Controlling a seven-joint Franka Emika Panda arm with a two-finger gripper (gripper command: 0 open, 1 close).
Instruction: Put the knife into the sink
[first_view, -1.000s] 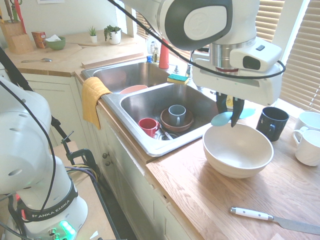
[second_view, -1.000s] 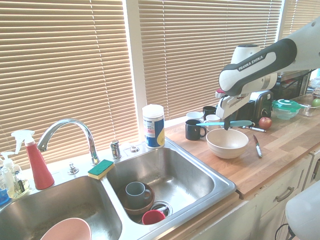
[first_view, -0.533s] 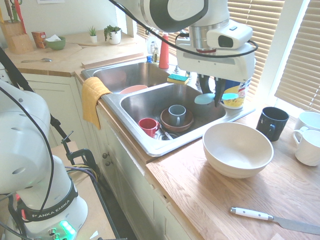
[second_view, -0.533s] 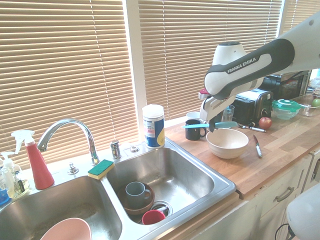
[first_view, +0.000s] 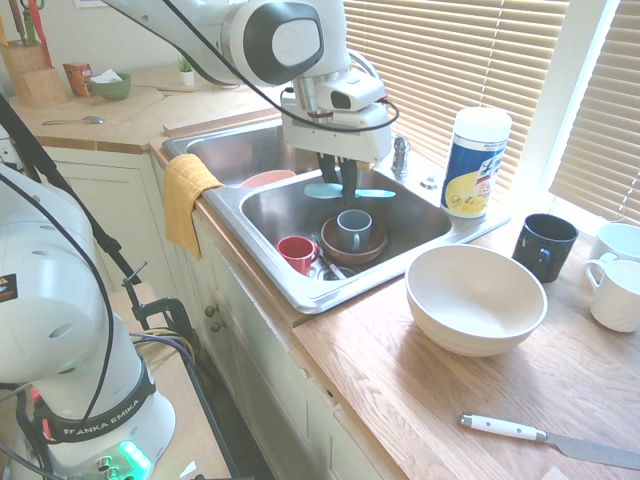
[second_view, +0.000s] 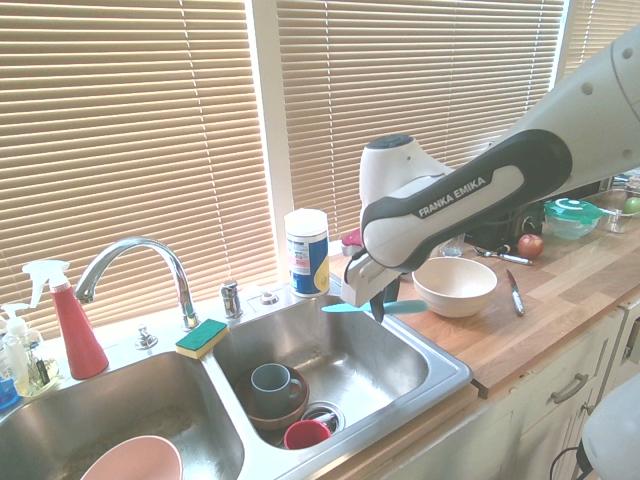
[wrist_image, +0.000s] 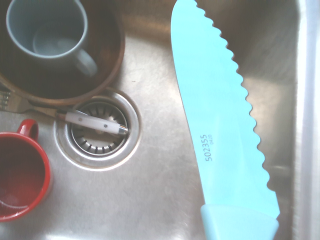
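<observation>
We see the turquoise knife (wrist_image: 220, 110) held level above the sink (second_view: 345, 350), its long axis running roughly across the line between the two basins' outer ends as best the wrist view lets us judge only in part, with the blade stretching away from the gripper (first_view: 338, 200) and its rounded tip beyond the handle. The jaws are closed on it, gripping it near its middle, and it hangs clear of the red mug (first_view: 297, 254) and the brown bowl (first_view: 353, 240). We find it one plain turquoise piece, with a scalloped edge along one side, a smooth opposite edge and small dark printed digits near the handle.
</observation>
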